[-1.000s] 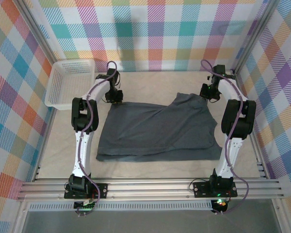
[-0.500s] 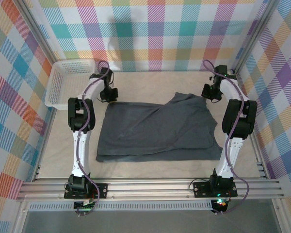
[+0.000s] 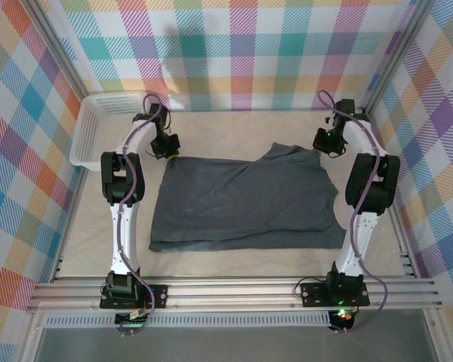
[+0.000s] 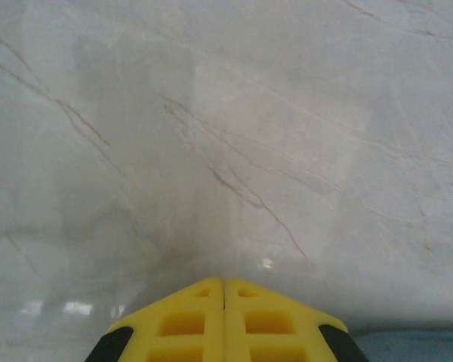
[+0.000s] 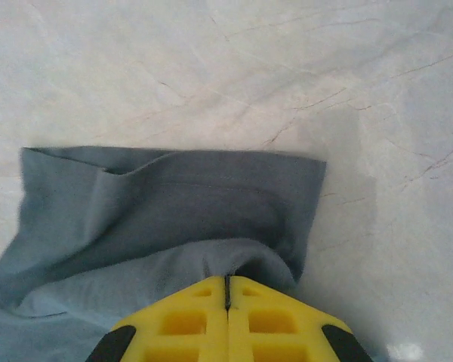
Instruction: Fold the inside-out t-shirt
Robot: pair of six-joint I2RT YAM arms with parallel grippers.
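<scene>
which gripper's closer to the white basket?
Left. The left gripper sits just right of the basket, off the t-shirt's far-left corner; the right gripper is across the table at its far-right sleeve.

Soft matt cloth of the t-shirt (image 3: 245, 200), smooth faintly glossy table top (image 4: 287, 113), my right fingers (image 5: 181, 324) of smooth yellow plastic, plastic mesh basket (image 3: 81, 139)

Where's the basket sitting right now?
In the top view, the white mesh basket sits at the table's far left corner, just left of the left gripper, apart from the t-shirt.
</scene>
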